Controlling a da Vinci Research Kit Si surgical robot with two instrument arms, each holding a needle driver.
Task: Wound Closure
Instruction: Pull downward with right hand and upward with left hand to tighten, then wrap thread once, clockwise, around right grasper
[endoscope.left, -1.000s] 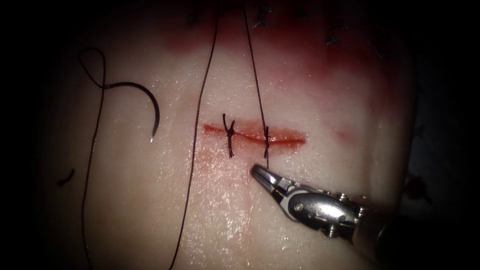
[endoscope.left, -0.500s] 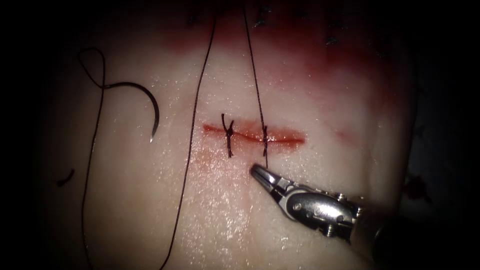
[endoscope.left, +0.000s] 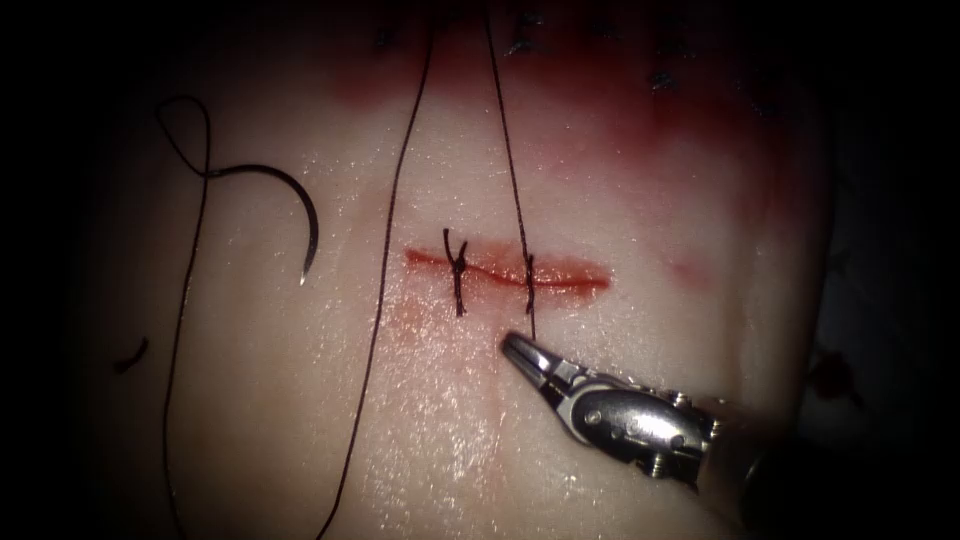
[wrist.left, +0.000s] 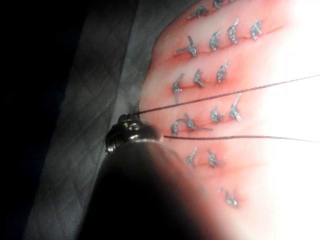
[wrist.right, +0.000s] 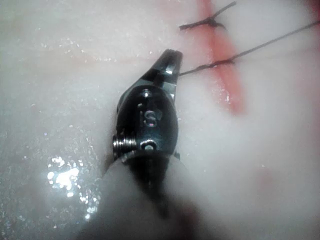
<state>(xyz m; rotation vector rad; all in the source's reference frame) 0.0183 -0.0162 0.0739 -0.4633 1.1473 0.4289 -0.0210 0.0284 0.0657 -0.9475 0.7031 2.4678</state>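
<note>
Hidden and cut off

My left tool's (wrist.left: 131, 131) tips sit behind its own wrist; both thread (endoscope.left: 510, 150) strands leave the tissue's (endoscope.left: 620, 200) dark far edge.

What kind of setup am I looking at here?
Likely a bench suturing practice station: a pale tissue slab with a short cut, older stitch rows, a loose needle, and the right tool shut on thread.
</note>
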